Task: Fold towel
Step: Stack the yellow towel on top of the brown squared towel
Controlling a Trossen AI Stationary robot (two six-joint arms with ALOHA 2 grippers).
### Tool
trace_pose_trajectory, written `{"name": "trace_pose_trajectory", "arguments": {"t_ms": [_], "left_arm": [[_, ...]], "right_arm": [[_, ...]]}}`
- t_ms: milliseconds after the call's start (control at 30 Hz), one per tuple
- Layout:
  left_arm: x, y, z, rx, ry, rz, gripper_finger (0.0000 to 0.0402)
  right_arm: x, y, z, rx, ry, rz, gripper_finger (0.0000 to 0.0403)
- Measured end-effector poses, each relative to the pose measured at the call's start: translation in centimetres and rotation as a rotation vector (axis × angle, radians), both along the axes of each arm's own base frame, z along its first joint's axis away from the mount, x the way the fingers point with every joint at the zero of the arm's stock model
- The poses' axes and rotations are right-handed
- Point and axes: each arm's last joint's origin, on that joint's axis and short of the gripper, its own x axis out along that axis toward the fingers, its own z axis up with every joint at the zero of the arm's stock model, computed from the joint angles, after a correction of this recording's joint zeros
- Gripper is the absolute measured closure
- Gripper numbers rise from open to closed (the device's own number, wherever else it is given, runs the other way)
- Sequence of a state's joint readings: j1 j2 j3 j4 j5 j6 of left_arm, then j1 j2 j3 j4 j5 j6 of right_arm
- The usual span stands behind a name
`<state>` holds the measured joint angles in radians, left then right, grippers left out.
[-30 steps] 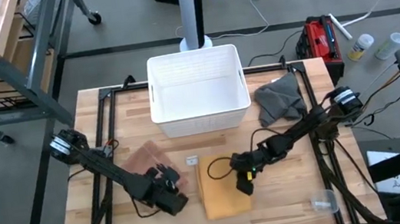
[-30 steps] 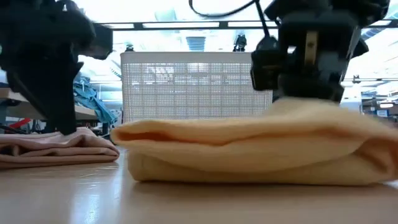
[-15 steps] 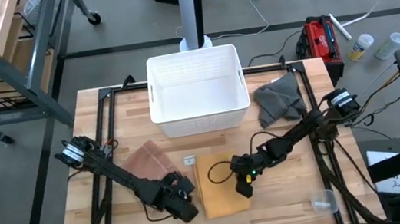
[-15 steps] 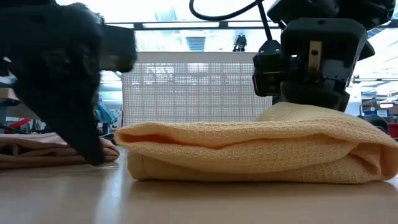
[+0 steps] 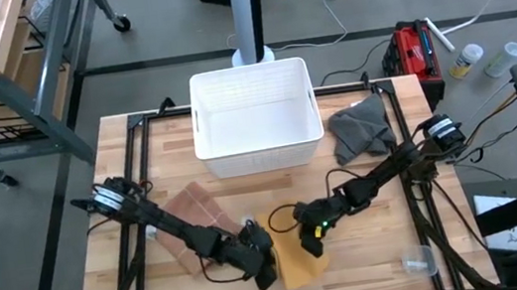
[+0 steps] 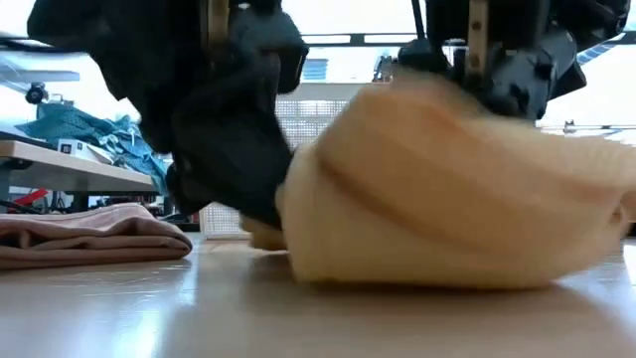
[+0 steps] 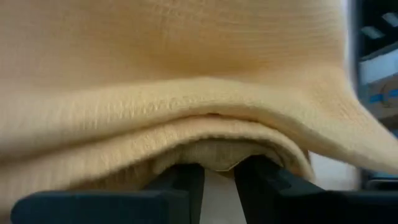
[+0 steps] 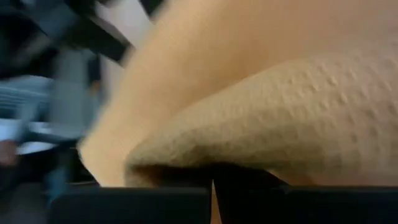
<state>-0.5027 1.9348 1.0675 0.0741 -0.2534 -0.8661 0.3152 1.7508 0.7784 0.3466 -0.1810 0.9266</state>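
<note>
While no writing shows, both end effectors grip the yellow towel [image 5: 296,265].

No lettering, label, brand mark or number can be read anywhere in these views.
</note>
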Motion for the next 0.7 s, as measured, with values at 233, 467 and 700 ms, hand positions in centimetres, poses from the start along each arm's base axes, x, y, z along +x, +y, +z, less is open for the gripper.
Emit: {"name": "trace_pose_trajectory", "arguments": {"t_ms": [233,467,700], "left_arm": [[0.1,0.3,1.5,-0.08,-0.033,0.011,0.0326],[-1.8,0.0,0.2,-0.22,0.04,0.036,0.0326],[-3.1,0.0,-1.3,-0.353,0.057,0.095,0.0326]], "right_arm": [[1.1,-0.6,1.9,0.151,-0.137,0.021,0.0403],[-2.0,-0.7,-1.4,-0.06,0.278,-0.008,0.0403],[-2.7,0.4,-1.2,-0.135,0.285,-0.007,0.0403]]}}
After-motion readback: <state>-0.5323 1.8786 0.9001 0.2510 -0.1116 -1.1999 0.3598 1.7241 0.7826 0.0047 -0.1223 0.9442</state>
